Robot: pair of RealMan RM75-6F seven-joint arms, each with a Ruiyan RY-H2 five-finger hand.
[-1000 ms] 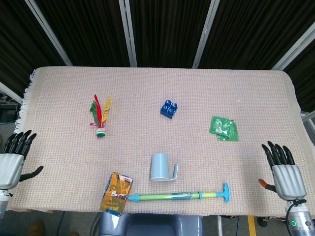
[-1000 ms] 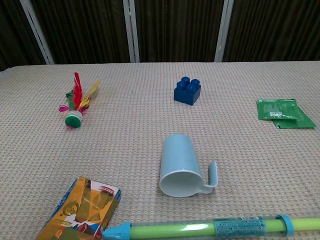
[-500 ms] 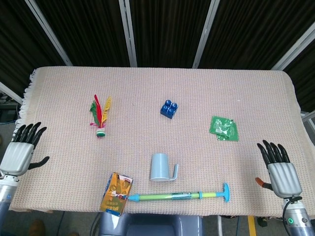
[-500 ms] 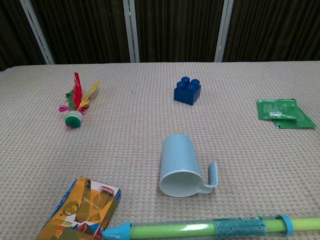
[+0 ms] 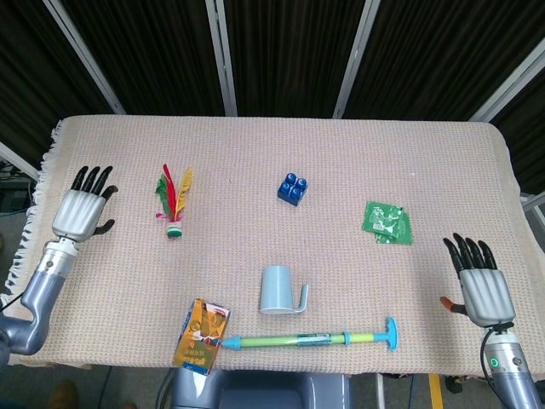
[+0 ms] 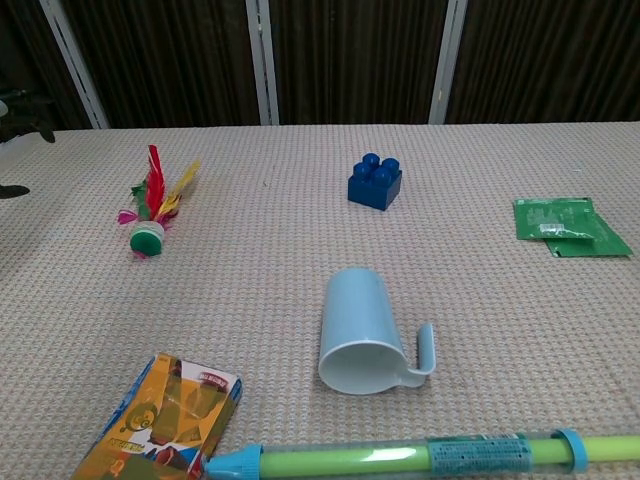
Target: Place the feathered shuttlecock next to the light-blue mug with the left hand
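Note:
The feathered shuttlecock (image 5: 174,202) (image 6: 153,207) lies flat on the cloth at the left, red, green and yellow feathers pointing away, green-and-white base toward me. The light-blue mug (image 5: 277,290) (image 6: 361,332) lies on its side near the front middle, handle to the right. My left hand (image 5: 83,211) hovers open over the table's left edge, fingers spread, well left of the shuttlecock; only its fingertips (image 6: 22,108) show in the chest view. My right hand (image 5: 481,285) is open at the front right corner, holding nothing.
A blue toy brick (image 5: 292,188) sits behind the mug. A green packet (image 5: 388,222) lies at the right. An orange snack pack (image 5: 201,335) and a green-and-blue stick (image 5: 311,340) lie along the front edge. A beige cloth (image 5: 255,145) covers the table.
My left hand has moved down and inward from the front left edge toward the shuttlecock. The right hand has shifted only slightly. Nothing on the table has moved.

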